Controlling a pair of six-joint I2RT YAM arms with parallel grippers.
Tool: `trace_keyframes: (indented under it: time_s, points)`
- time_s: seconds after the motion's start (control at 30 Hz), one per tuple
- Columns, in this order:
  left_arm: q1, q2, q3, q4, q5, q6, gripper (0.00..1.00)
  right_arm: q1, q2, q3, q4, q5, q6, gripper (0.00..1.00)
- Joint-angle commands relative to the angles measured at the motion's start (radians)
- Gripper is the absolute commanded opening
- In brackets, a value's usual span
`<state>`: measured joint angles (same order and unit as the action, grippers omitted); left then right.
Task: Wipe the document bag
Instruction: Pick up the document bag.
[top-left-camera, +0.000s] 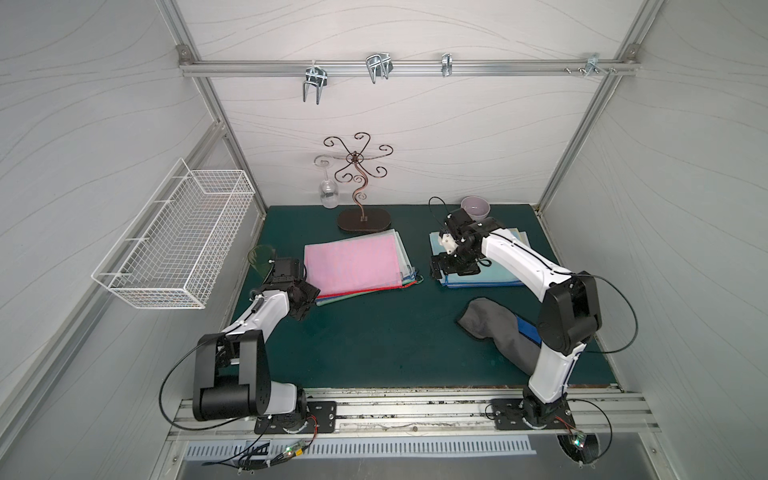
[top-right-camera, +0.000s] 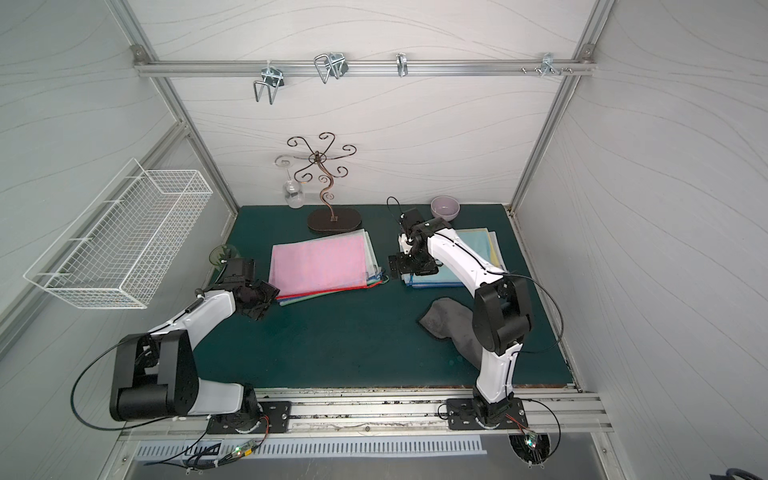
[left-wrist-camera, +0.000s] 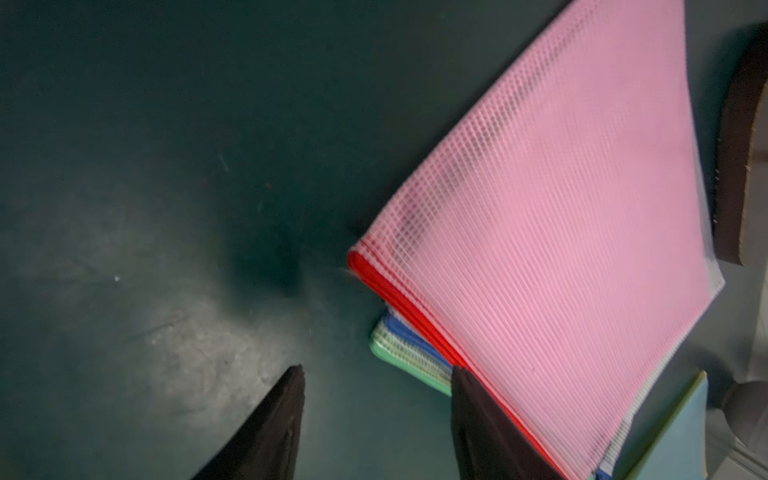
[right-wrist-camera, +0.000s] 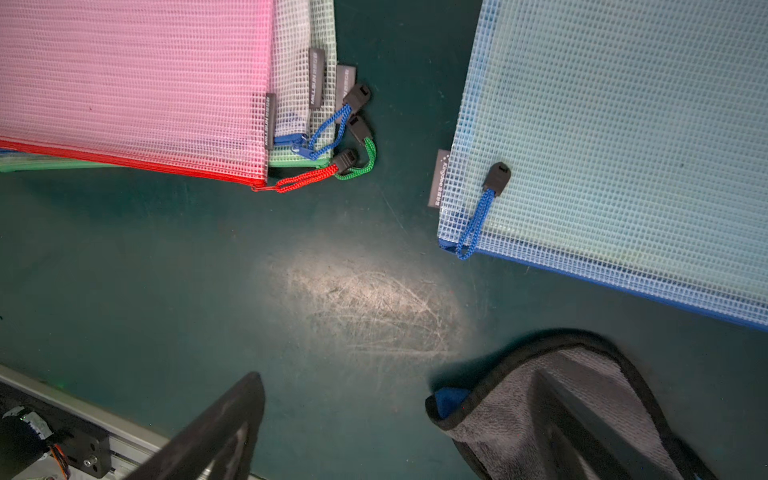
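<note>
A pink mesh document bag (top-left-camera: 353, 266) with a red zip tops a stack of bags mid-mat. A second stack with a blue-zipped bag (top-left-camera: 498, 274) on top lies to the right. My left gripper (top-left-camera: 305, 301) hovers at the pink stack's near left corner. In the left wrist view it (left-wrist-camera: 378, 370) is open and empty, with one finger over the red zip edge. My right gripper (top-left-camera: 449, 270) hangs above the blue stack's left edge, open (right-wrist-camera: 399, 374) with nothing held. A grey cloth (top-left-camera: 494, 324) lies crumpled on the mat in front, partly under the right arm.
At the back stand a scrolled metal glass stand (top-left-camera: 363, 218) with a hanging wine glass (top-left-camera: 328, 193) and a lilac bowl (top-left-camera: 475, 208). A green glass (top-left-camera: 261, 255) sits by the left wall, under a white wire basket (top-left-camera: 178, 245).
</note>
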<state>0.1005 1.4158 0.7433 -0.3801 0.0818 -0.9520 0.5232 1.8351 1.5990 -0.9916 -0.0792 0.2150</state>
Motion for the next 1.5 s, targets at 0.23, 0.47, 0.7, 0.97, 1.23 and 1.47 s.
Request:
trace_keyframes:
  time_s: [0.23,0.47,0.7,0.97,1.23,1.47]
  points:
    - [0.003,0.076,-0.037,0.193,-0.037,-0.036,0.62,-0.002,-0.015,-0.005,0.012,-0.045,0.011,0.99]
    - [0.001,0.103,-0.066,0.265,-0.109,-0.040,0.61,-0.002,0.002,-0.001,0.021,-0.062,0.014,0.99]
    - [-0.008,0.157,-0.076,0.363,-0.113,-0.038,0.56,-0.002,0.024,0.010,0.021,-0.069,0.016,0.99]
    - [-0.028,0.198,-0.069,0.386,-0.077,-0.031,0.34,-0.002,0.042,0.036,0.010,-0.070,0.011,0.99]
    - [-0.045,0.159,-0.073,0.351,-0.096,-0.014,0.08,0.006,0.052,0.038,0.009,-0.079,0.010,0.99]
    - [-0.051,0.066,-0.053,0.315,-0.115,0.023,0.00,0.021,0.061,0.044,0.006,-0.087,0.006,0.99]
